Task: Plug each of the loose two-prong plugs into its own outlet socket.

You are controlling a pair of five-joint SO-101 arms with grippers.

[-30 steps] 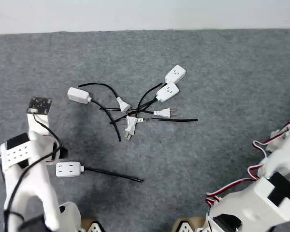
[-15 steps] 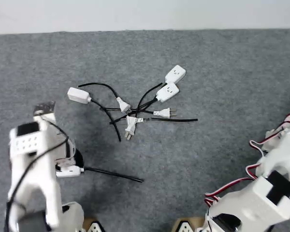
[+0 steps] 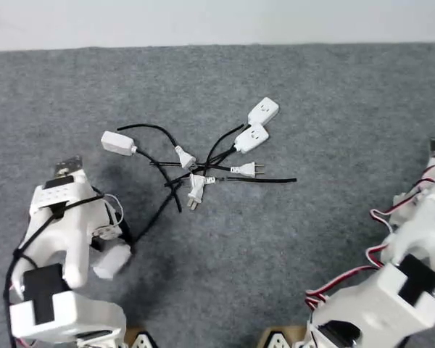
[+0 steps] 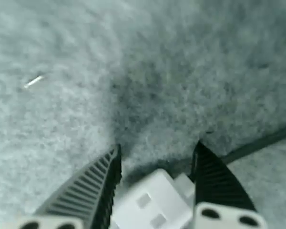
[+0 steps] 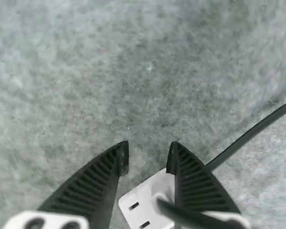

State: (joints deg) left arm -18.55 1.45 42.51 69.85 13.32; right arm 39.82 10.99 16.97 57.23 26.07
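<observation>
My left gripper point(image 3: 112, 250) at the near left is part open around a white outlet socket point(image 3: 109, 262), which lies tilted between the fingers point(image 4: 102, 176). In the left wrist view the socket point(image 4: 150, 205) fills the gap behind the left gripper point(image 4: 157, 150). Its black cable point(image 3: 156, 214) runs up to the tangle. In the right wrist view my right gripper point(image 5: 148, 149) holds another white socket point(image 5: 143, 202) against one finger point(image 5: 193, 186). Loose two-prong plugs point(image 3: 185, 157), point(image 3: 194, 192), point(image 3: 248, 170) lie mid-table among black cables.
Three more white sockets point(image 3: 118, 142), point(image 3: 263, 111), point(image 3: 251, 138) lie around the cable tangle. The right arm point(image 3: 420, 239) stands at the near right edge. Grey carpet point(image 3: 312, 94) covers the table, with bare stretches at the far side and between the arms.
The left arm came down over the near-left socket and drew it nearer; its cable swung to point at the tangle. The right arm shifted slightly.
</observation>
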